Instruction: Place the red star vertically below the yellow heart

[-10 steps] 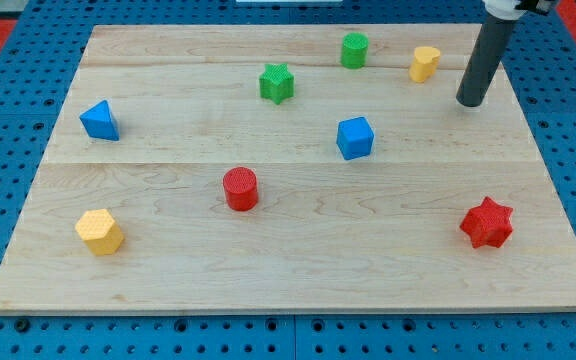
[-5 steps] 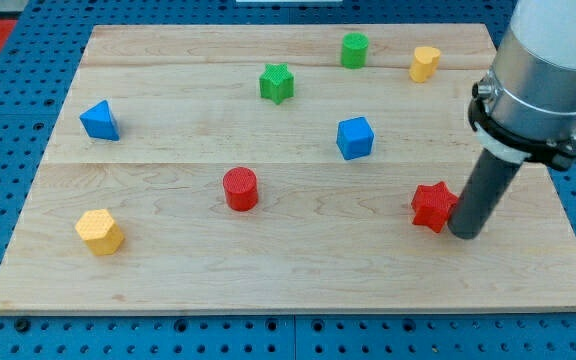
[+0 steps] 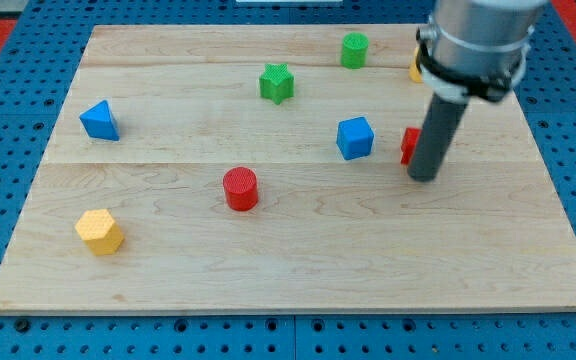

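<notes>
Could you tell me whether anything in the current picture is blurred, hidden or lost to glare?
In the camera view the lighting is even, with no strong glare on the wooden board; the arm's grey upper body is soft and cut off by the view's top; the rod hides much of the red star, and the upper body most of the yellow heart; my tip looks blurred and the blue cube looks sharp.

Board (image 3: pixel 168 290): pale wood, faint grain. Surround: blue pegboard (image 3: pixel 8 100), dark holes. Blocks: green star (image 3: pixel 277 82), green cylinder (image 3: pixel 354 49), blue triangle (image 3: pixel 99 120), blue cube (image 3: pixel 355 138), red cylinder (image 3: pixel 239 188), yellow hexagon (image 3: pixel 100 231). Red star (image 3: pixel 408 146) and yellow heart (image 3: pixel 415 68) show only slivers. Rod dark grey; my tip (image 3: pixel 423 177).
</notes>
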Action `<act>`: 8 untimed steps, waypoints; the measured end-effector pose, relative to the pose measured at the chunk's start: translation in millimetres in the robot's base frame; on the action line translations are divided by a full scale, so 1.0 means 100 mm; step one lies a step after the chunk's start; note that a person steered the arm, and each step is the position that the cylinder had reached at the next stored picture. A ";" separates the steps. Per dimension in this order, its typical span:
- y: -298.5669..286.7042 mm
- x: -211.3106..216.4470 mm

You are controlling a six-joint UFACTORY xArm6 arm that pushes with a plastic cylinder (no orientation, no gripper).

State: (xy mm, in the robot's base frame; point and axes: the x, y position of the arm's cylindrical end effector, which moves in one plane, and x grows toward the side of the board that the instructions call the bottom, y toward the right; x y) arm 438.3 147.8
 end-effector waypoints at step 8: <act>0.11 -0.35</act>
State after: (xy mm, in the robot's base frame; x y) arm 402.8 158.8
